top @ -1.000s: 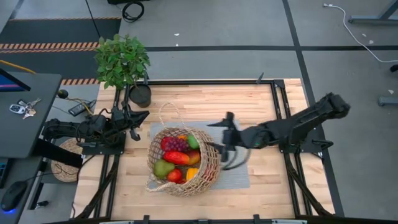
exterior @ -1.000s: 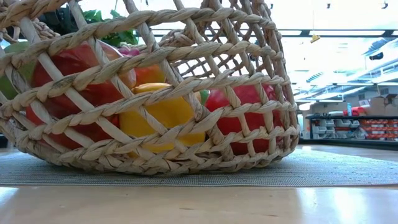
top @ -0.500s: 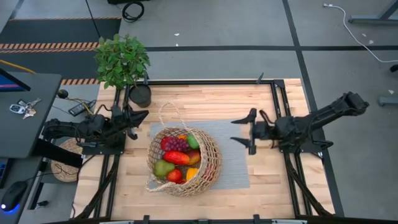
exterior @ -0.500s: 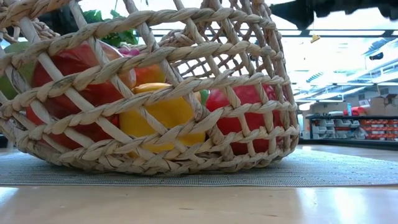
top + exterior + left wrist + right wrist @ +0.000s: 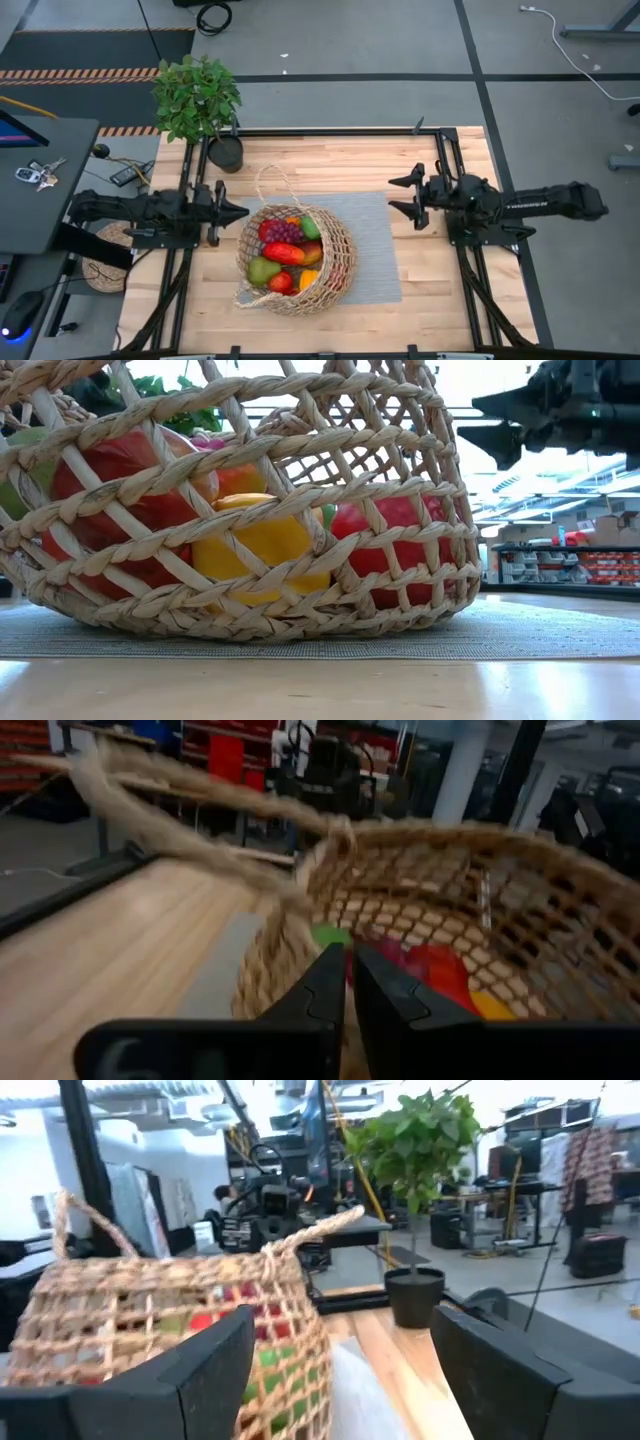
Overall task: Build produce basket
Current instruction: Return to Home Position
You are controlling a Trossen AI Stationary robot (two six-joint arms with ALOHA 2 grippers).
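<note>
The high view looks straight down on the whole table (image 5: 330, 160); the low view sits level, close against the basket (image 5: 380, 490), which both wrist views also face.

place: workshop lab | cues: storage shelves (image 5: 565, 565), concrete floor (image 5: 350, 40)

Basket (image 5: 250, 510): I see it close up on the grey mat (image 5: 540, 632).
Produce (image 5: 255, 545): red and yellow pieces inside.
Right gripper (image 5: 487, 428): raised, fingers apart.
</note>
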